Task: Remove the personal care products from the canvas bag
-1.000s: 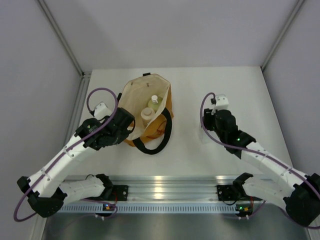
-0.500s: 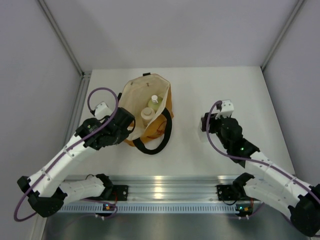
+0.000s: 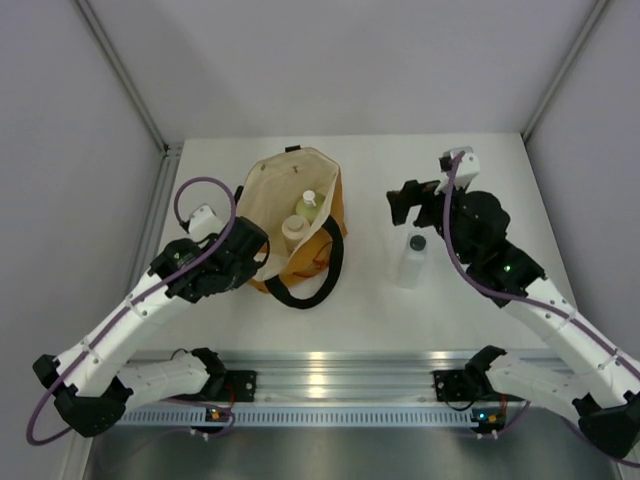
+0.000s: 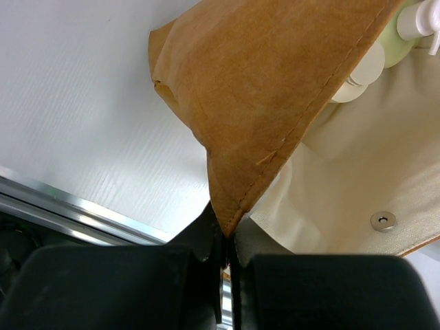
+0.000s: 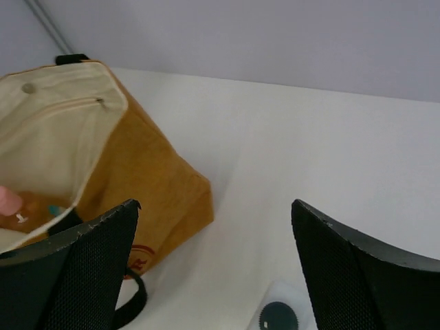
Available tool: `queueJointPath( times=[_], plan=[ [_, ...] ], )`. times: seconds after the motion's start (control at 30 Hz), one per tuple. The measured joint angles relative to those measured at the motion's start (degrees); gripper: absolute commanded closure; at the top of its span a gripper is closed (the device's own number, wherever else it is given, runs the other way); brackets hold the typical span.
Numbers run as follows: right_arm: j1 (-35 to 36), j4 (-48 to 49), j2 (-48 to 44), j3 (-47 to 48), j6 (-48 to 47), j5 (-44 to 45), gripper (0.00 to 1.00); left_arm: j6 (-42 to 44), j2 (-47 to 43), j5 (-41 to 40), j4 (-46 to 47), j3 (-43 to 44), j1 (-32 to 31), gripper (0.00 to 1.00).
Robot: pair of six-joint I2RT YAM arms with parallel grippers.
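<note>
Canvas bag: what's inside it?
Inside the cream-and-tan canvas bag: a pale green bottle with white cap, a beige squat bottle, and a pink cap. That bottle's body and the bag's bottom are hidden by fabric.

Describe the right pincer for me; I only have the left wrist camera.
Observer: The right pincer is open and holds nothing, off to the right of the bag.
Operator: Report what is already out.
Observer: One white bottle with a dark cap stands on the table, apart from the bag.
Operator: Check deeper inside the bag.
Observer: The right wrist camera shows a pink cap low inside it.
</note>
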Motion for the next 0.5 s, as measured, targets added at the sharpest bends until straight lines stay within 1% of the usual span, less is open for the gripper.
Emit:
queueJointPath(
  times=[0.13,0.23,0.37,0.5],
  plan=[
    [6.40,-3.63,7.13,10.54,2.64,-3.39,0.14,-1.22,-1.20,-0.26,0.63,-1.29,0.00,1.00],
    [12.22,-4.68,13.99,16.15,4.55,-5.35,0.17,-2.19,-1.73,-0.26,1.16,-2.03,-0.02,1.00],
    [19.85,-6.49,26.16,24.00,5.40,-7.41,0.21,-4.09,-1.84,-0.20,1.44,-2.71,0.00,1.00],
    [23.23,-6.86,36.65,31.10,5.53,-8.79,0.24,-5.35,-1.81,0.02,1.46,-3.02,0.00,1.00]
  ],
)
